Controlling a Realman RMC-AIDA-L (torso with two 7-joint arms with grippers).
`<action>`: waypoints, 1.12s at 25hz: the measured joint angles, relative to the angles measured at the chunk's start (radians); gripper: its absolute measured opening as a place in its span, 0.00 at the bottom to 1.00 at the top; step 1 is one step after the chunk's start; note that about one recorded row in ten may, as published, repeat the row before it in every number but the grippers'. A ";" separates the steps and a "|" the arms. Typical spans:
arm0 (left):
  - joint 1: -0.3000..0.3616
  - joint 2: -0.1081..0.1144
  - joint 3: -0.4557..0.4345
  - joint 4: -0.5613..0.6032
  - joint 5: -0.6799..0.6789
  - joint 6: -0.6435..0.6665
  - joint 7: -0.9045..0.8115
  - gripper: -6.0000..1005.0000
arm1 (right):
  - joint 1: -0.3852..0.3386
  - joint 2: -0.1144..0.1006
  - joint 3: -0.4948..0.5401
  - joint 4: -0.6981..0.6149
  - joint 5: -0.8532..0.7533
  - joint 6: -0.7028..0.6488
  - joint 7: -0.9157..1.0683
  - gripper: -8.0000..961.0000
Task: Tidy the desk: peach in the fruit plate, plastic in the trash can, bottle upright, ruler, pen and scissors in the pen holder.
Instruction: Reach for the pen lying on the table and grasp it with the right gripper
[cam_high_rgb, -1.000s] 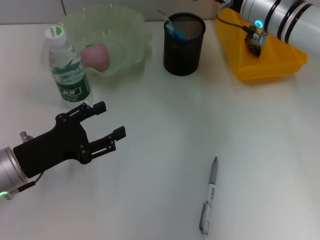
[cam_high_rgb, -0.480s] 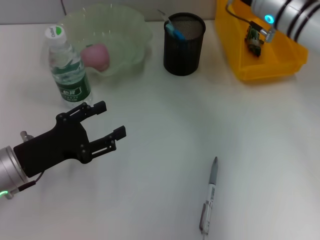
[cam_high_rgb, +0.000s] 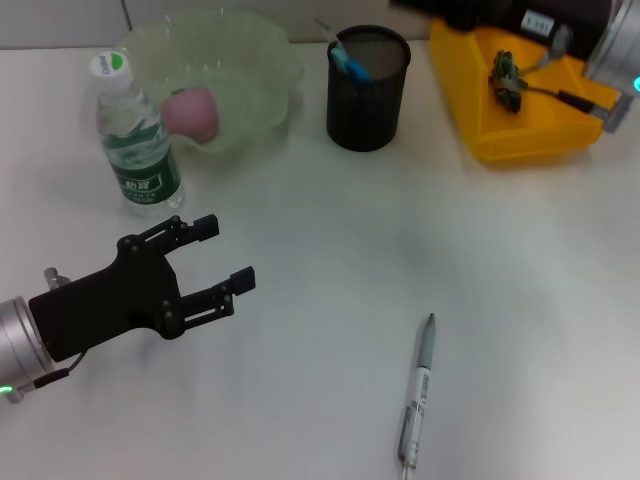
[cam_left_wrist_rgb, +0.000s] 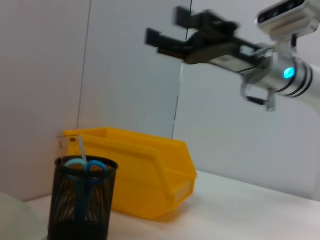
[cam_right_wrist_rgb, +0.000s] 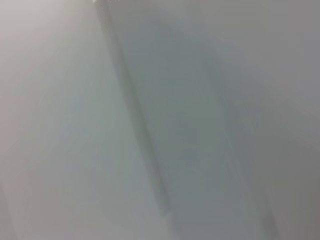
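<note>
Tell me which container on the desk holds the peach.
The pale green fruit plate, back left behind the bottle; the peach lies inside. Not the black pen holder or yellow bin.

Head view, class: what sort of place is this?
Probably an office-style desk set up as a test bench: a plain white desk holding a mesh pen holder, a loose pen and a yellow bin.

A pink peach lies in a translucent pale-green plate; the pen holder is black mesh, the bin yellow, the pen silver-grey.
</note>
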 joint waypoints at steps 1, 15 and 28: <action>-0.001 0.000 0.000 0.005 0.004 0.000 -0.006 0.80 | -0.004 -0.008 0.002 -0.030 -0.056 -0.037 0.042 0.83; -0.002 0.001 0.045 0.047 0.012 0.040 -0.052 0.80 | 0.108 -0.071 0.131 -0.189 -0.722 -0.403 0.130 0.82; -0.003 -0.004 0.081 0.058 0.021 0.037 -0.073 0.80 | 0.260 -0.051 -0.158 -0.224 -0.947 -0.488 0.006 0.82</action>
